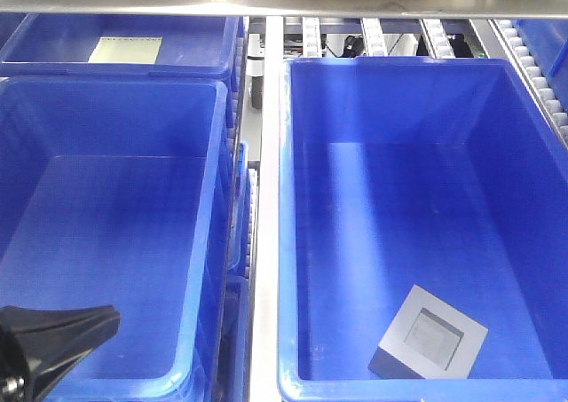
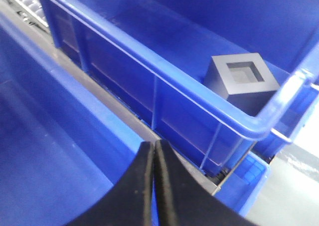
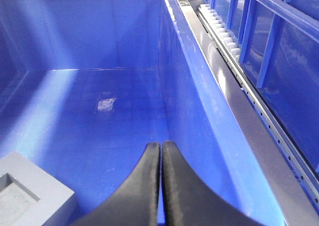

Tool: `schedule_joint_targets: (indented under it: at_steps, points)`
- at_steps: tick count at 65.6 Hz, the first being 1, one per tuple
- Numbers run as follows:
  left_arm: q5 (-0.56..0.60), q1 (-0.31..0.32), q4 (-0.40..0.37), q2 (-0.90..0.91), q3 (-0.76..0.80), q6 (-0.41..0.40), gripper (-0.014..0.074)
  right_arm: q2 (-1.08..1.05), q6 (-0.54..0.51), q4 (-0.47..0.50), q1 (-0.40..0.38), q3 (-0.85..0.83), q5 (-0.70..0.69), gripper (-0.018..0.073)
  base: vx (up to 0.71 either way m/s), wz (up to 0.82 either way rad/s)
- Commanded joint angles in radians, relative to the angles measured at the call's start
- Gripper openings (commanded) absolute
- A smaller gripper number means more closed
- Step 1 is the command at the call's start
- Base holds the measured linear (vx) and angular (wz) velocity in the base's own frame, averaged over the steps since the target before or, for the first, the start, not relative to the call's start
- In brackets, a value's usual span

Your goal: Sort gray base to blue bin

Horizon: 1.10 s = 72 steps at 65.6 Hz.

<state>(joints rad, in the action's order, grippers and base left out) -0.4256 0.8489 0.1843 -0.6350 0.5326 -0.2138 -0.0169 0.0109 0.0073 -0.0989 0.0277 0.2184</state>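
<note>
Both pairs of jaws are pressed together with nothing between them: the left gripper [image 2: 154, 151] hangs over the left crate [image 1: 53, 109], the right gripper [image 3: 160, 151] over the blue bin [image 1: 286, 242]. Just ahead, the gray base [image 1: 429, 335] sits on that bin's floor near its front wall, recessed panel facing up. Farther back, another crate [image 1: 195, 43] holds a pale sheet [image 1: 125, 50].

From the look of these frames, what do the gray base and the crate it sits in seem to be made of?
The gray base looks like matte molded plastic or painted metal; its flat, glare-free faces leave that open. The blue bin looks like glossy injection-molded plastic: soft light streaks on the floor, rounded rim, ribbed outer wall in the left wrist view.
</note>
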Motion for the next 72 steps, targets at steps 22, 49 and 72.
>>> schedule_joint_targets:
  at_steps: [22,49,72]
  points:
    - [0.075,0.002,-0.116,0.003,0.025,0.15,0.0002,0.015,-0.011,-0.007,-0.002,0.002,-0.069,-0.0005,0.0,0.0]
    - [0.065,0.002,-0.116,0.063,0.022,0.187,0.0002,0.015,-0.011,-0.007,-0.002,0.002,-0.069,-0.0005,0.0,0.0]
    - [0.075,-0.233,-0.142,0.451,-0.19,0.228,0.0002,0.015,-0.011,-0.007,-0.002,0.002,-0.069,-0.0005,0.0,0.0]
